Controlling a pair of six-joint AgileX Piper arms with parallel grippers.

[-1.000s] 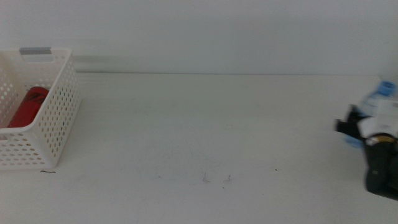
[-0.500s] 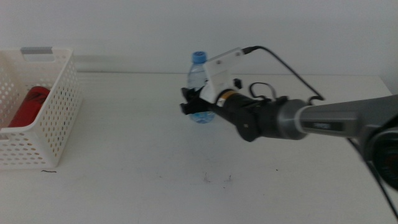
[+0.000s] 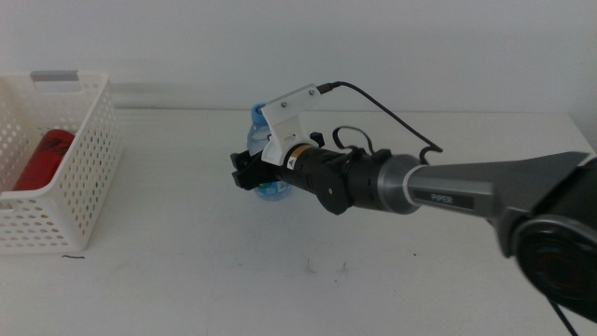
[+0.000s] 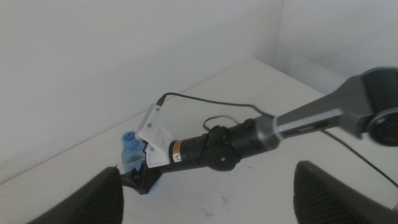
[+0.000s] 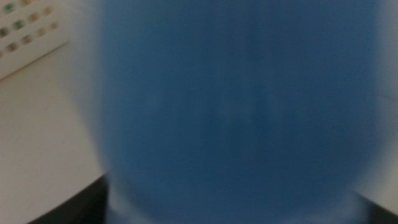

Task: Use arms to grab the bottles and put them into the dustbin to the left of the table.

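My right gripper (image 3: 250,175) is opening around the small clear water bottle (image 3: 256,129) with the blue label, which is upright over the middle of the table (image 3: 187,280). The right wrist view is filled by the bottle's blurred blue cap (image 5: 236,106). At the table's left end stands the white perforated dustbin (image 3: 79,177) with a red can (image 3: 42,159) lying inside. The left wrist view looks down on the right arm and the bottle (image 4: 129,152). My left gripper (image 4: 208,183) hangs open above the table and is outside the middle view.
The right arm's dark body (image 3: 448,191) stretches in from the right, with a black cable (image 3: 392,112) looping above it. A corner of the dustbin (image 5: 25,31) shows in the right wrist view. A white wall rises behind the table.
The right arm has swept in from the right edge and carried the water bottle leftward across the table toward the dustbin. The red can has stayed in the dustbin.
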